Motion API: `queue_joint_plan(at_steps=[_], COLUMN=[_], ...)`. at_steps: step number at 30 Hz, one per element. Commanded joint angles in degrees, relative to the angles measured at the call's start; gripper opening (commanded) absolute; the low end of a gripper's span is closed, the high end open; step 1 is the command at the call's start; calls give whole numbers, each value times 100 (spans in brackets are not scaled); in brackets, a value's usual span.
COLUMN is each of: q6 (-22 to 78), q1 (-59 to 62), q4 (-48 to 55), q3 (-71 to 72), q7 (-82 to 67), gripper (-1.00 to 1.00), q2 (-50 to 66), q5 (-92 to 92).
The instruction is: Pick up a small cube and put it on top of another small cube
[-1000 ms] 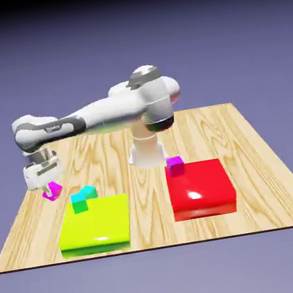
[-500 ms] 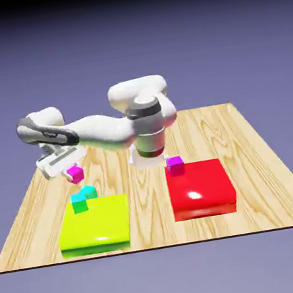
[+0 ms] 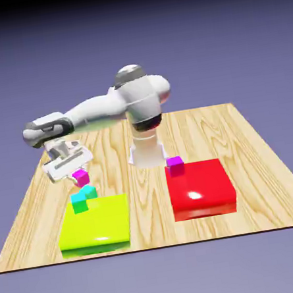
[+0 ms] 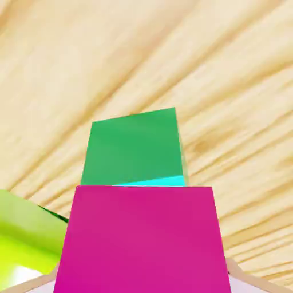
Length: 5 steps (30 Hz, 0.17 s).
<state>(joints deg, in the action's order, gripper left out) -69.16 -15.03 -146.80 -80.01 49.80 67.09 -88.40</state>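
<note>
My gripper (image 3: 78,173) is shut on a small magenta cube (image 3: 81,179) and holds it off the table, just above and behind the cyan cube (image 3: 88,192) and teal cube (image 3: 80,205). In the hand view the held magenta cube (image 4: 143,240) fills the bottom and hides the fingertips. Beyond it show a green-teal cube face (image 4: 133,147) and a cyan sliver (image 4: 166,181). A second small magenta cube (image 3: 175,165) rests at the far left corner of the red block (image 3: 201,188).
A flat yellow-green block (image 3: 96,224) lies at the front on the exterior view's left, its corner (image 4: 23,240) also in the hand view. The cyan and teal cubes sit at its far edge. The wooden table (image 3: 261,178) ends close in front of both blocks.
The arm has lifted the magenta cube off the table at the exterior view's left and carried it rightward. It now hangs over the cyan and teal cubes.
</note>
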Motion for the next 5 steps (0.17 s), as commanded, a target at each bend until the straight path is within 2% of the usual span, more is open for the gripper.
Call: queue_joint_plan(at_steps=[1, 5], q6=[-216, -885], q1=[-3, -11], q4=[-13, -55], q3=[82, 335], q7=[8, 41], gripper=[-100, -100], q2=[-208, -851], q5=[55, 197])
